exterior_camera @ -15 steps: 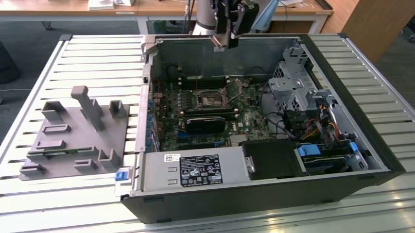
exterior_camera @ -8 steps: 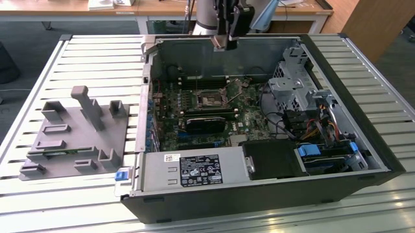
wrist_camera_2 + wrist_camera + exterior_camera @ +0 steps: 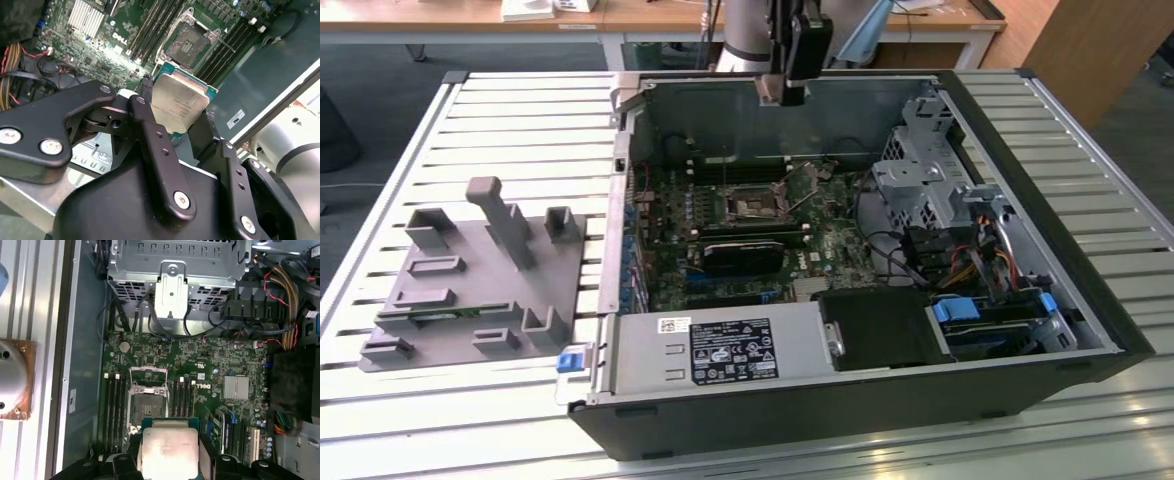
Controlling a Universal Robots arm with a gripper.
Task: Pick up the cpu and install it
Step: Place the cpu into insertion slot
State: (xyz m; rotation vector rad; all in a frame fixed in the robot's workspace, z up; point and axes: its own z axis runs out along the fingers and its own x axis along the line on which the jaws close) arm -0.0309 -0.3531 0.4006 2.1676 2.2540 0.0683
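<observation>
While jaws grip the cpu, faint lid print, socket open.

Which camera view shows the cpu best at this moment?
The second wrist view: the cpu shows its silver top nearly whole, held by the gripper. The first wrist view cuts part of it off. In the exterior view it is too small to tell.

A label stood on the power supply, lower centre of the exterior view; the cpu bore faint marks; DELL was readable on the motherboard.
</observation>
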